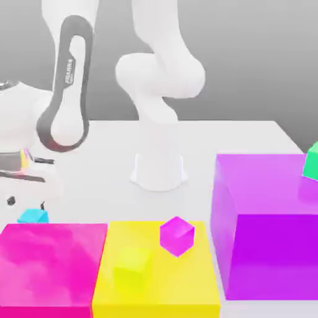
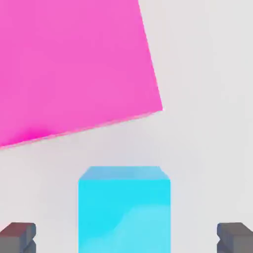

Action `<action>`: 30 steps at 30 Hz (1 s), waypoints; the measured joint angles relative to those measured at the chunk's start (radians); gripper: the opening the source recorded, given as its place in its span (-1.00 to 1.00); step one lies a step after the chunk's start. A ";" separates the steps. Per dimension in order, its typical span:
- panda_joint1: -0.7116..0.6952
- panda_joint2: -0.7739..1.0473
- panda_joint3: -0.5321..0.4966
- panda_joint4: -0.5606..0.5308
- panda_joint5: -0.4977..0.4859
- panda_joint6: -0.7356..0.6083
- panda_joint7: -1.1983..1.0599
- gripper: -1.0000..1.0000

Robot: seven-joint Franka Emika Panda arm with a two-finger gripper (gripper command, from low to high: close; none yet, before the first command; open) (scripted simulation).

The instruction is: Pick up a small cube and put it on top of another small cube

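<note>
The small cyan cube point(image 1: 32, 216) rests on the white table at the exterior view's left, just behind the big pink block point(image 1: 53, 267). My gripper point(image 1: 26, 202) hangs directly over it, open. In the hand view the cyan cube point(image 2: 123, 210) sits between the two dark fingertips point(image 2: 17, 237), with a gap on each side and nothing gripped. My gripper point(image 2: 126, 238) straddles it. A small magenta cube point(image 1: 177, 235) and a small yellow-green cube point(image 1: 132, 261) stand on top of the big yellow block point(image 1: 155, 292).
A tall purple block point(image 1: 267, 248) stands at the exterior view's right with a small green cube point(image 1: 312, 163) on its top. The arm's white base point(image 1: 159, 168) stands mid-table. The pink block's edge point(image 2: 74, 64) lies close to the cyan cube.
</note>
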 joint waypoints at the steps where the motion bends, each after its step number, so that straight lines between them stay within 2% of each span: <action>1: -0.041 0.035 0.047 0.008 0.026 0.029 -0.021 0.00; 2: -0.073 0.065 0.084 0.015 0.052 0.052 -0.042 -1.00; 9: -0.081 0.069 0.093 0.016 0.056 0.054 -0.045 -1.00; 11: -0.041 0.017 0.040 0.003 -0.001 0.015 -0.001 -1.00; 16: 0.019 -0.148 -0.055 -0.030 -0.219 -0.108 0.167 -1.00; 22: 0.131 -0.195 -0.016 0.016 -0.301 -0.195 0.296 -1.00; 30: 0.270 -0.242 0.056 0.086 -0.342 -0.308 0.424 -1.00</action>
